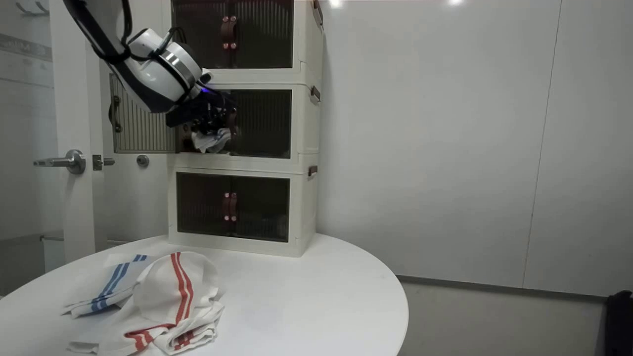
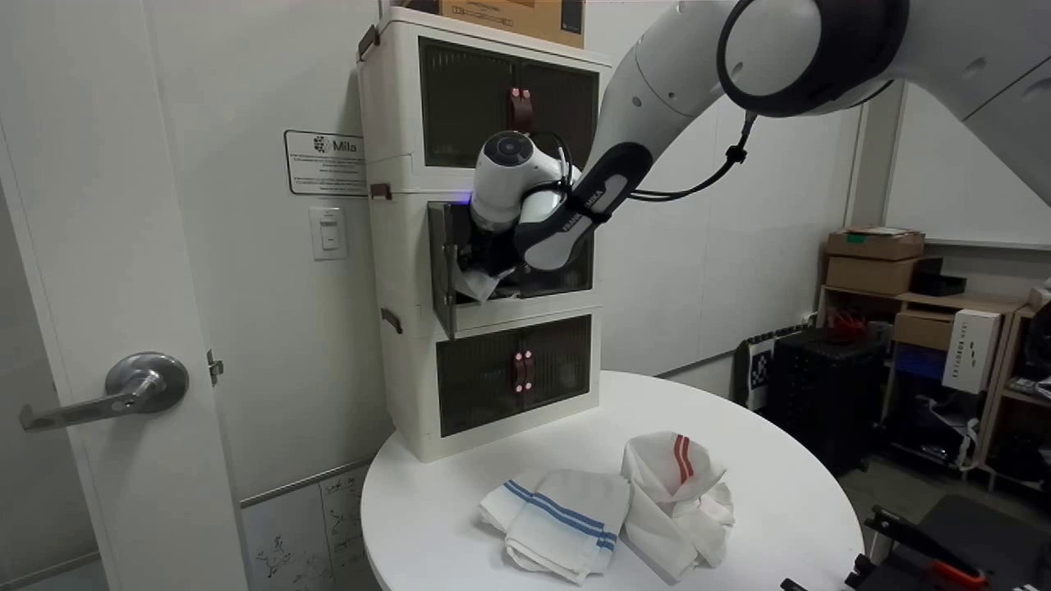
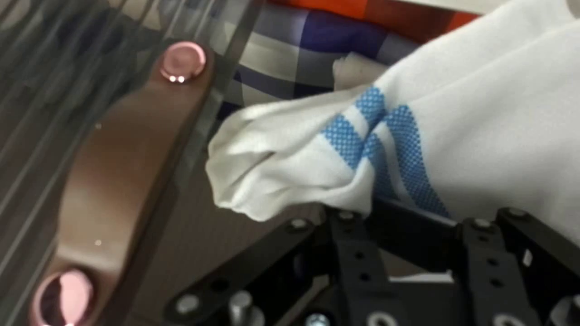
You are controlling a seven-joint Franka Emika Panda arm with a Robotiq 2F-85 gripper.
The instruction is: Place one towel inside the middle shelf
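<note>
My gripper [image 1: 215, 126] is at the open left half of the middle shelf [image 1: 309, 126], and in the wrist view its fingers [image 3: 372, 207] are shut on a white towel [image 3: 494, 122] with blue stripes. The towel is bunched at the fingertips and also shows in both exterior views [image 1: 211, 142] [image 2: 475, 285]. The shelf's left door [image 1: 146, 118] stands open; its right door [image 1: 265, 123] is shut. Another blue-striped towel [image 2: 566, 521] and a crumpled red-striped towel [image 2: 672, 484] lie on the table.
The right door's brown handle [image 3: 115, 167] is close beside the towel in the wrist view. Checkered cloth [image 3: 281, 56] and orange cloth [image 3: 337, 5] lie beyond it. Shut cabinet units are above [image 1: 264, 34] and below [image 1: 262, 207]. The stack stands on a round white table [image 1: 316, 296].
</note>
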